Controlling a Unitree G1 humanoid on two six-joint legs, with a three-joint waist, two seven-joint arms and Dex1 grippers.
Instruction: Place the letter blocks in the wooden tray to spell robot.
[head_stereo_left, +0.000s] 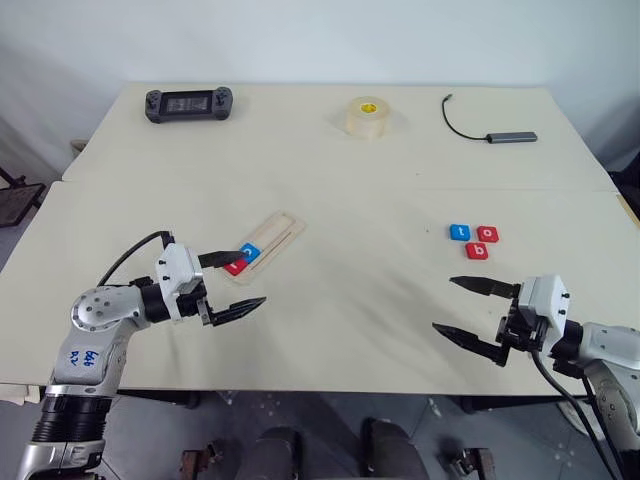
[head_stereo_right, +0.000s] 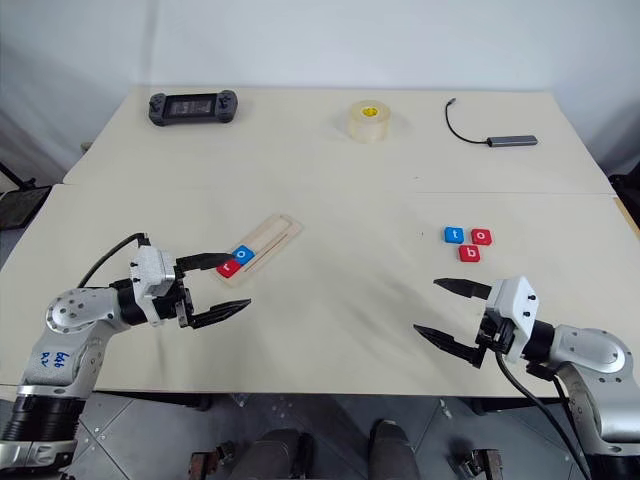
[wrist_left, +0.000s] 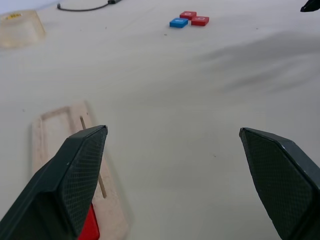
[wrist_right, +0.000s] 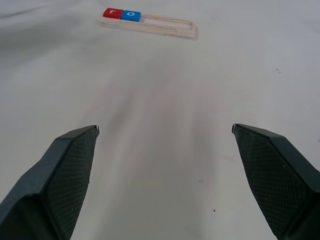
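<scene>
From the head camera, the left gripper hangs over the near left of the table with its two black fingers spread wide and nothing between them; its upper finger overlaps the near end of the wooden tray. The right gripper sits at the near right, its fingers likewise wide apart and empty. The tray lies slantwise left of centre, holding a red block at its near end and a blue o block just beside it. Three more letter blocks cluster on the right, well apart from the tray: a blue t block, a red o block just right of it, and a red b block just nearer. Along the far edge lie a game controller, a tape roll and a cabled adapter.

In the left wrist view, the spread fingertips frame bare table, the tray partly behind the left finger, with the three loose blocks far off.

In the right wrist view, open fingertips face the distant tray holding its red and blue pair.
</scene>
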